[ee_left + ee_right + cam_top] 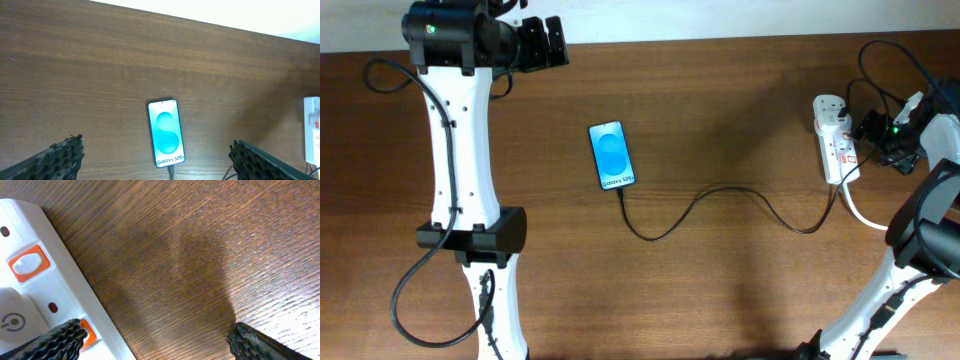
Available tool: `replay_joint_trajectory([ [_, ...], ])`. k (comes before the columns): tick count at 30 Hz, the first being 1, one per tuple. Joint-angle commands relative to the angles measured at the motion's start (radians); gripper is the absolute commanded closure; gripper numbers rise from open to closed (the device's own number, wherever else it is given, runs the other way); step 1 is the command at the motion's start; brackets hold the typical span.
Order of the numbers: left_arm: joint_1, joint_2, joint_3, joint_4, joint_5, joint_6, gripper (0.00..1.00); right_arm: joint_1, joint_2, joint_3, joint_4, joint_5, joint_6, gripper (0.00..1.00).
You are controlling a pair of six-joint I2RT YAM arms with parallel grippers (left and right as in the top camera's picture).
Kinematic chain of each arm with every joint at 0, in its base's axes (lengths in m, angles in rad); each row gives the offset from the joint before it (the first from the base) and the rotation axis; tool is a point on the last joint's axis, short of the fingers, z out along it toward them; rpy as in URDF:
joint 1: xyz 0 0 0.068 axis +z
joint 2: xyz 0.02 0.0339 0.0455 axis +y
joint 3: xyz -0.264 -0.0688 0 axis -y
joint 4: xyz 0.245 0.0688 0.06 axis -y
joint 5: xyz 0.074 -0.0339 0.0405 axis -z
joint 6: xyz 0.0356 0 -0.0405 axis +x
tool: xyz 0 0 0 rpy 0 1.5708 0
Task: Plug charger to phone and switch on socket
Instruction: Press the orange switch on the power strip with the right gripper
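Observation:
The phone lies flat mid-table, its light-blue screen lit with "Galaxy" text; it also shows in the left wrist view. The thin black charger cable runs from the phone's bottom edge, where its tip sits, across to the socket, a white power strip at the right. My left gripper is open and empty, hovering high up, behind and to the left of the phone. My right gripper is open at the socket; one finger rests on an orange switch. Another orange switch is beside it.
A thick white cord leaves the socket toward the front right. Black robot cables loop at the far right back and around the left arm base. The table's back edge meets a white wall.

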Motion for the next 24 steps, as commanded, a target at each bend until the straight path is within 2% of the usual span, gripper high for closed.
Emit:
replay_joint_trajectory([
  [1,0.002,-0.011,0.006,-0.002,-0.011,0.009,0.01,0.024,0.04,-0.01,-0.027,0.015,-0.013,0.03],
  [24,0.002,-0.011,0.006,-0.002,-0.011,0.009,0.01,0.067,0.04,-0.01,-0.043,-0.019,-0.052,0.03],
])
